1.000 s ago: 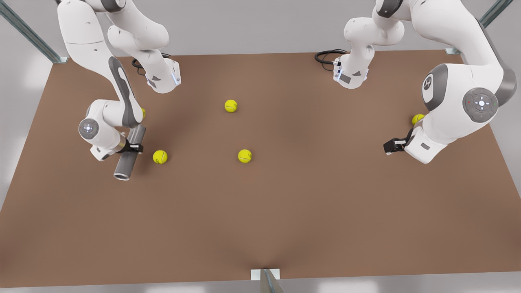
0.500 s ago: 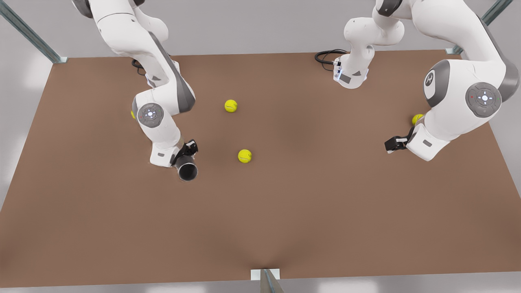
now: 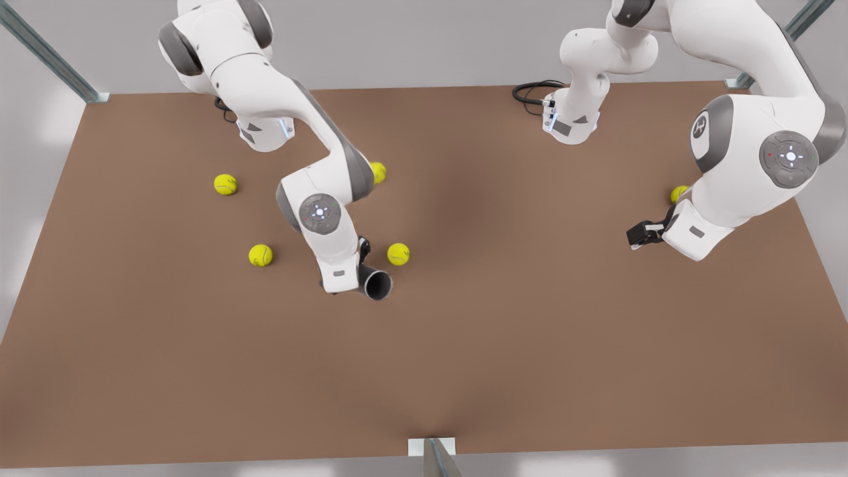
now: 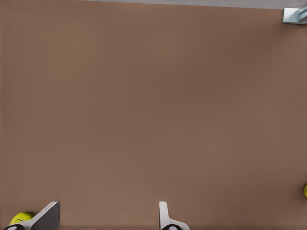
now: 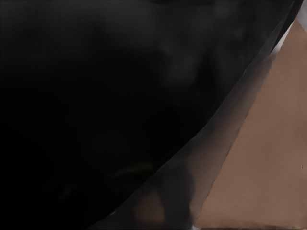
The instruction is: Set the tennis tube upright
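One arm's right gripper (image 3: 363, 257) clenches the tennis tube (image 3: 378, 286), now tilted, its open end towards the front camera, near mid-table. Left gripper (image 3: 636, 236) waits, released.

No readable words, numbers or brand names anywhere. Only small signs on the robot arms in the front view: a white round emblem, too small to read, on the grey elbow band (image 3: 699, 125) of the arm at the front view's right; a ring of tiny symbols around a lit centre on that arm's grey joint disc (image 3: 790, 158); a like ring of symbols on the joint disc (image 3: 319, 212) of the arm at the front view's left.
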Controlling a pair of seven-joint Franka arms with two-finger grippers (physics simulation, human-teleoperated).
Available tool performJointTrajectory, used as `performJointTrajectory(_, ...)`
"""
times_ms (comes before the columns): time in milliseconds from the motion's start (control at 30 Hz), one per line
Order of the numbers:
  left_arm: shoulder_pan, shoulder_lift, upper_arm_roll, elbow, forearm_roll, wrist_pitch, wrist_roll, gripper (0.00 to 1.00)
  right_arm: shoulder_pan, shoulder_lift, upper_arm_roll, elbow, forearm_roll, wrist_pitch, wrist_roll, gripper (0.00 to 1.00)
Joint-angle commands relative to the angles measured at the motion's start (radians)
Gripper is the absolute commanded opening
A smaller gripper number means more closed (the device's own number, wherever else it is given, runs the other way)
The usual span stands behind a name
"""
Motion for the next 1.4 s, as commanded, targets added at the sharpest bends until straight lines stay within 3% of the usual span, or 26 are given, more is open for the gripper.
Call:
performJointTrajectory(0, 0.0, -0.001, 0.0, 0.0, 0.001, 0.0, 0.0, 1.0, -0.003, 0.021, -0.013, 0.024, -0.091, -0.017, -0.891, 0.78)
performJointTrajectory(200, 0.0, 0.004, 0.0, 0.0, 0.001, 0.0, -0.001, 1.0, 0.004, 0.169, -0.013, 0.156, -0.144, 0.071, -1.02, 0.77)
performJointTrajectory(467, 0.0, 0.011, -0.001, 0.0, 0.003, 0.002, -0.001, 1.0, 0.046, 0.259, -0.009, 0.173, -0.143, 0.176, -1.042, 0.77)
performJointTrajectory(933, -0.001, 0.014, -0.001, 0.0, 0.003, 0.002, -0.001, 1.0, 0.091, 0.342, -0.005, 0.184, -0.112, 0.179, -0.755, 0.77)
performJointTrajectory(1167, -0.003, 0.014, -0.001, 0.0, 0.006, 0.005, -0.001, 1.0, 0.123, 0.382, -0.006, 0.32, -0.115, 0.169, -0.701, 0.76)
performJointTrajectory(1367, -0.015, 0.004, -0.001, 0.0, 0.012, 0.005, -0.001, 1.0, 0.14, 0.445, -0.008, 0.4, -0.114, 0.17, -0.322, 0.76)
